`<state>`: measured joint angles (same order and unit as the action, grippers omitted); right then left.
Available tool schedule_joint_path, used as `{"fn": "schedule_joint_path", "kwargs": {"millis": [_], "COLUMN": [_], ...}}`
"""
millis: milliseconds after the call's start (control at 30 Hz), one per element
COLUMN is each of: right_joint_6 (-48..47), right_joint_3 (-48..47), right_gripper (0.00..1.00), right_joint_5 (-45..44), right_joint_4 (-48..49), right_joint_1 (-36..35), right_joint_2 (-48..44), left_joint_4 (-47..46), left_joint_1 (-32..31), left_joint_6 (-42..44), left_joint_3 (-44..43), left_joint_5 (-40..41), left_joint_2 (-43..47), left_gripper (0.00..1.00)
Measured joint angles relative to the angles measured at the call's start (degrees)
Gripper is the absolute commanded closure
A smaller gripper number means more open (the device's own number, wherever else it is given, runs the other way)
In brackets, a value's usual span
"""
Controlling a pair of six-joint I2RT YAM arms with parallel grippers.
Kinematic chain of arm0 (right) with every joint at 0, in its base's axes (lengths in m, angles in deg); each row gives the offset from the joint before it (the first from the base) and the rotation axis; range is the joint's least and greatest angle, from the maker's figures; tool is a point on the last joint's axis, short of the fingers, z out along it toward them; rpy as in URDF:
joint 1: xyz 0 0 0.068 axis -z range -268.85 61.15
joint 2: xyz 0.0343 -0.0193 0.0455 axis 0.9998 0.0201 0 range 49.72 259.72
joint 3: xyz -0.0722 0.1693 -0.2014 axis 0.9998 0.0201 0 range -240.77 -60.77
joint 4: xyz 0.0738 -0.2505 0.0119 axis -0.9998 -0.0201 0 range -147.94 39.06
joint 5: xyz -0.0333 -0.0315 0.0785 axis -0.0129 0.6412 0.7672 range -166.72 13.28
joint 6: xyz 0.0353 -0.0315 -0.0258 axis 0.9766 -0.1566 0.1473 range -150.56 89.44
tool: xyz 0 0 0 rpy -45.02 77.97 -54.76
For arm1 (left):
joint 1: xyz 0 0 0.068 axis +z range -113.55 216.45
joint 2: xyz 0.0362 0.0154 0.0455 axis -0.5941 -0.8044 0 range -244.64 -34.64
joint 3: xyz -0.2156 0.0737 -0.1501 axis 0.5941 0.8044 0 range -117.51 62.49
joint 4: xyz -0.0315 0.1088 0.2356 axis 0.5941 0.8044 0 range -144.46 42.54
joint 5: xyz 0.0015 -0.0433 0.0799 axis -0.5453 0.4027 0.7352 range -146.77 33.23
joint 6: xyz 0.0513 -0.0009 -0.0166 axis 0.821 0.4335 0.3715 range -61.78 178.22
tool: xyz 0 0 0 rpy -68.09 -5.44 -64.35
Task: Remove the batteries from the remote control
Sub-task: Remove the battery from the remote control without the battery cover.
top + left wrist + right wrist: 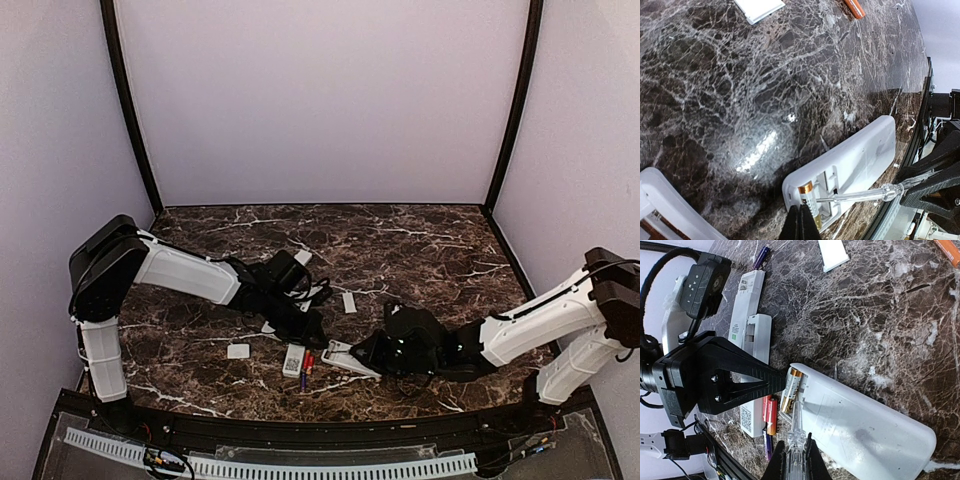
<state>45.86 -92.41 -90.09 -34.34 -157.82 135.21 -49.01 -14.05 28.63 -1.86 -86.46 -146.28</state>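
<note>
Left pincer (801, 226) together, against the battery (808, 199) in the remote (860, 157); right pincer (794, 458) clamped on a screwdriver (793, 442)

The left arm (185, 272) rises from its base at the near left, folds at a high elbow and runs its white forearm down and rightward toward the near middle. Its wrist is bent downward and the two fingers of the left gripper (801, 223) are pressed flat together with no gap, the tips pointing down. The right arm (540, 318) reaches low from the near right leftward to the same spot. The right gripper (795, 460) is clamped on the clear handle of a screwdriver (796, 436), and its black fingers sit just beside the left gripper's, the screwdriver's shaft spanning the gap between the tips.
</note>
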Motion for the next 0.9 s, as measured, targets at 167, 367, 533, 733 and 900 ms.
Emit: {"fn": "schedule_joint_path", "kwargs": {"millis": [167, 367, 533, 733, 900], "right_joint_6": [-0.1, -2.0, -3.1, -4.4, -4.7], "right_joint_3": [3.4, 5.7, 6.6, 7.1, 4.1], "right_gripper": [1.00, 1.00, 1.00, 1.00, 1.00], "right_joint_5": [0.0, -0.3, -1.6, -2.2, -3.5], "right_joint_4": [6.4, 9.0, 8.6, 10.4, 1.9], "right_joint_1": [0.0, 0.0, 0.0, 0.0, -0.3], "right_joint_2": [0.0, -1.3, -4.7, -6.4, -6.4], "left_joint_4": [0.0, -0.5, -0.9, -1.1, -1.3], "left_joint_1": [0.0, -0.3, -0.5, -0.6, -0.7], "left_joint_6": [0.0, -0.2, -0.9, -1.6, -2.0], "left_joint_3": [-0.1, -0.1, -0.1, -0.1, 0.0], "left_joint_5": [0.2, 0.7, 1.0, 1.1, 1.2], "left_joint_2": [0.0, 0.0, 0.0, 0.0, 0.0], "left_gripper": [1.00, 1.00, 1.00, 1.00, 1.00]}}
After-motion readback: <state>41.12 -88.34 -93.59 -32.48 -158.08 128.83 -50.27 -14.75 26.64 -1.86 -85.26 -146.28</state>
